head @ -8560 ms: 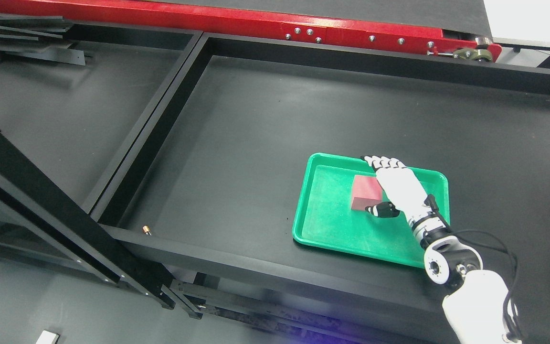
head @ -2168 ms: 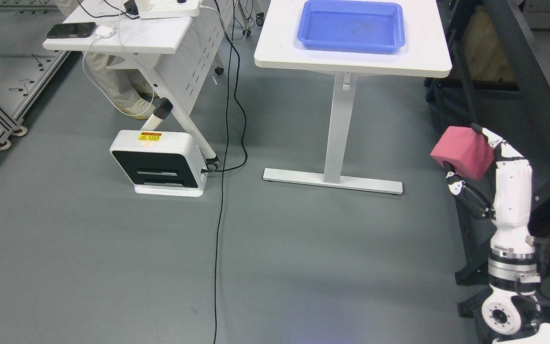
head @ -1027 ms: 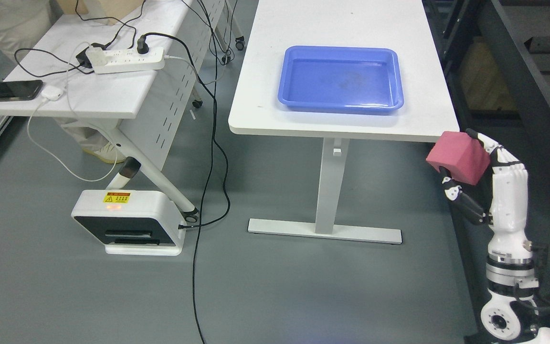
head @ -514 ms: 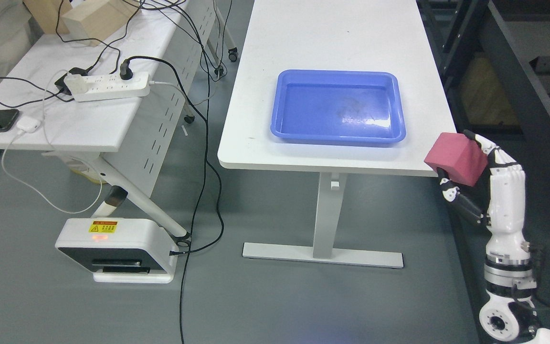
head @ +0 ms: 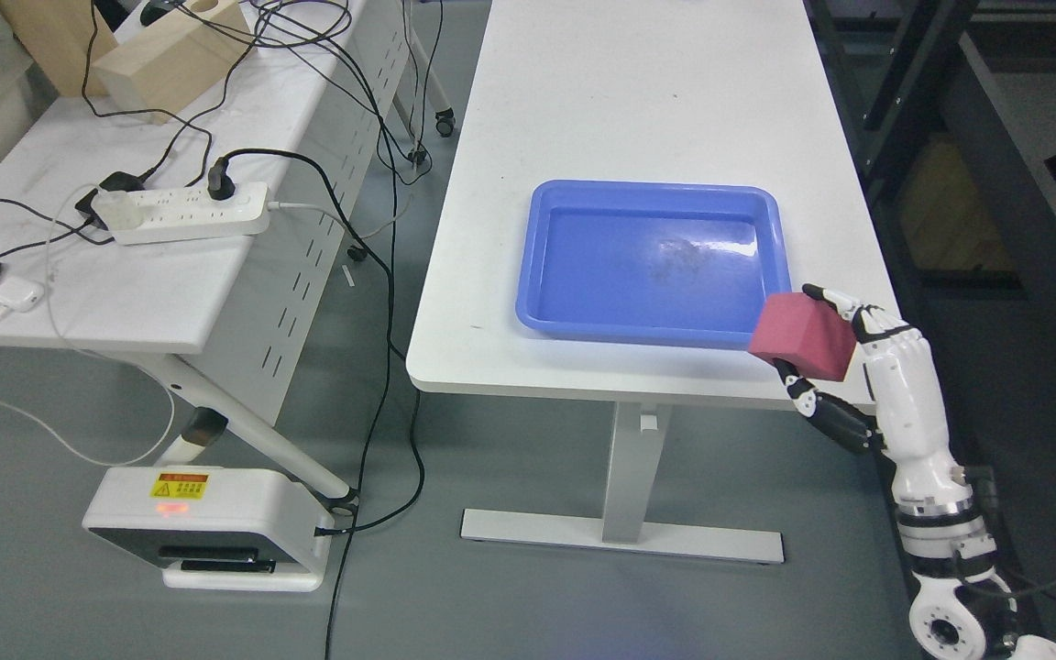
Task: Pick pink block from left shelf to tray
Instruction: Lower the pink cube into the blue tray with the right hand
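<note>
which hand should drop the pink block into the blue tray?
Right. The right hand already grips the pink block, held just off the near right corner of the blue tray, so probably only a short move over the rim is needed. The left hand is not in view.

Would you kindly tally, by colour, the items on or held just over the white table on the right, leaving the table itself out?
Blue: 1, the blue plastic tray, with nothing in it.
Pink: 1, the pink foam block, gripped in the right hand over the tray's near right corner.
Total: 2.
</note>
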